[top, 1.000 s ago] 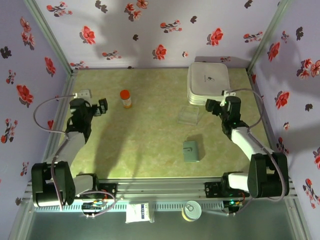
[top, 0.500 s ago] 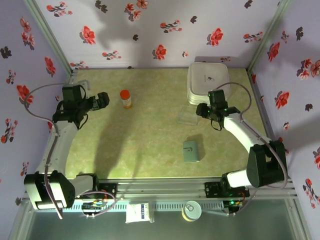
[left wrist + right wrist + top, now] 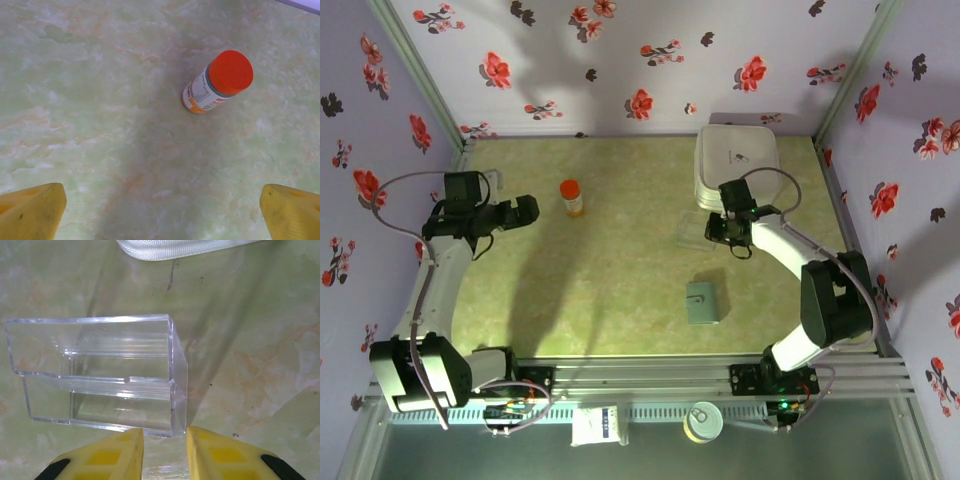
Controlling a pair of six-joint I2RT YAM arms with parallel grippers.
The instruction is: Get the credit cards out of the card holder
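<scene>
Right gripper (image 3: 164,436) moved to clear plastic piece (image 3: 100,365), grip not clear; left gripper (image 3: 162,212) spread wide. Risk: wrong pick, card holder (image 3: 702,302) ignored.

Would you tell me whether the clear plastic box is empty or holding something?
Empty: the clear plastic box is see-through right down to the green table, with nothing lying inside it.

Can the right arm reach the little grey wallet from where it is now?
Probably yes. The card holder lies flat on the table, nearer the arm's base than the right gripper is, and nothing stands between them. The clear plastic piece sits beside the gripper, off that path.
</scene>
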